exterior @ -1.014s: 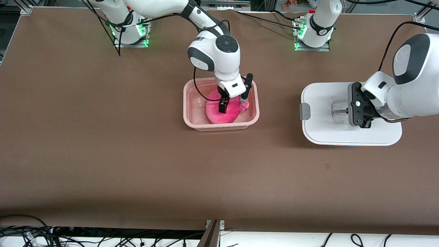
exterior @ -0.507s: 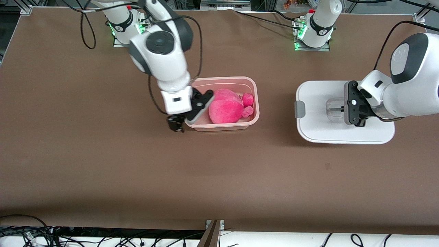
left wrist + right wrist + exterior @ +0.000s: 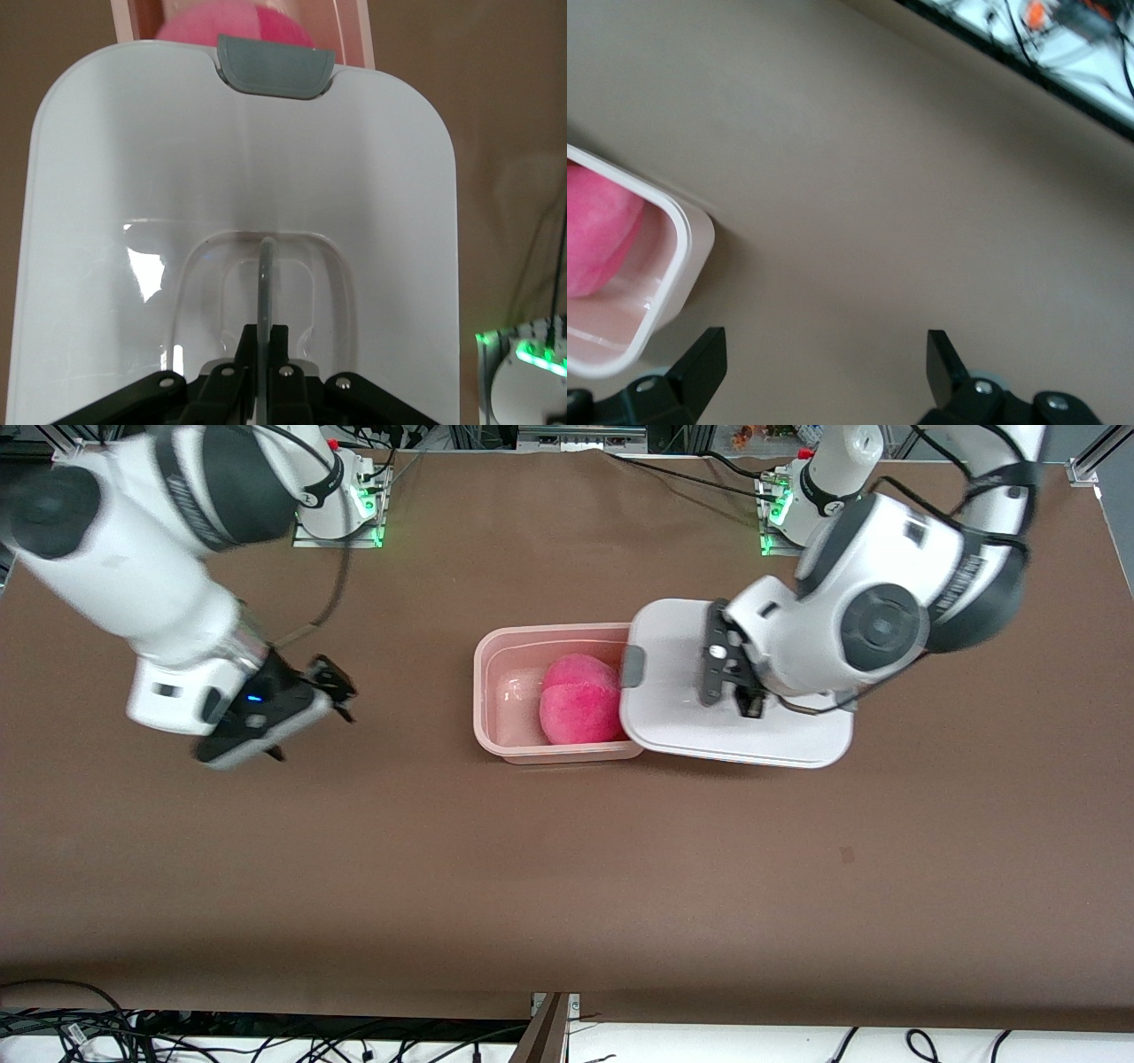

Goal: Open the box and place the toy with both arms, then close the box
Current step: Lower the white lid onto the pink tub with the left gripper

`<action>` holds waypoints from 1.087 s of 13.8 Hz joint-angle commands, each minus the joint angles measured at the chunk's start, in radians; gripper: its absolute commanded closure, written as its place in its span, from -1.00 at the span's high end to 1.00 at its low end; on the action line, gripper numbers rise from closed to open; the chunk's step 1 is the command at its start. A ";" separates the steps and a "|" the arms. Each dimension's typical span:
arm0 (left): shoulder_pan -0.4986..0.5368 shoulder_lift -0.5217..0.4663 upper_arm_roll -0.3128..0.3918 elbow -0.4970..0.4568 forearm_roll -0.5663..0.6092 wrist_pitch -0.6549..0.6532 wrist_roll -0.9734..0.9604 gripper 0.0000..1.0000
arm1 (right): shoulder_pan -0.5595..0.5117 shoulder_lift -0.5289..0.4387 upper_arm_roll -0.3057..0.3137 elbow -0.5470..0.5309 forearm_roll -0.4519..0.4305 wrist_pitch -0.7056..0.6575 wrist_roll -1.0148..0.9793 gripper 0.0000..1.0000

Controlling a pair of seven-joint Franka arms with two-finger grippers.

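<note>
I found the toy (image 3: 580,710) lying in the box (image 3: 496,691) mid-bench, my left gripper (image 3: 740,691) with fingers clamped on the lid (image 3: 673,717) handle, overlapping one end, right gripper (image 3: 332,691) spread empty above bare bench; closing underway, needing lid centring, then lowering.

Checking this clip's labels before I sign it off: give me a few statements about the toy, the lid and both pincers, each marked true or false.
1. The toy lies inside the box. True.
2. The lid covers the whole box. False: it overlaps only the box end toward the left arm; most of the box is uncovered.
3. The left pincer is shut on the lid's recessed handle. True.
4. The right pincer holds the toy. False: it is open and empty, over bare table toward the right arm's end.
5. A grey clip sits on the lid edge that is over the box. True.
</note>
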 commanded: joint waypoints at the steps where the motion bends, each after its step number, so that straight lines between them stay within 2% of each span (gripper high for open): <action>1: -0.098 0.041 0.015 0.012 -0.024 0.122 -0.102 -1.00 | 0.007 -0.131 -0.095 -0.101 0.035 -0.088 0.075 1.00; 4: -0.207 0.111 0.017 0.014 -0.021 0.265 -0.177 -1.00 | 0.006 -0.205 -0.120 -0.122 0.015 -0.212 0.228 1.00; 7: -0.264 0.176 0.017 0.014 -0.015 0.405 -0.207 -1.00 | 0.006 -0.215 -0.129 -0.120 -0.013 -0.254 0.258 1.00; 13: -0.277 0.199 0.017 0.023 -0.017 0.423 -0.248 -1.00 | 0.003 -0.189 -0.192 -0.111 -0.010 -0.237 0.239 1.00; 15: -0.277 0.201 0.017 0.011 -0.029 0.413 -0.250 -1.00 | 0.006 -0.164 -0.190 -0.070 -0.019 -0.237 0.244 1.00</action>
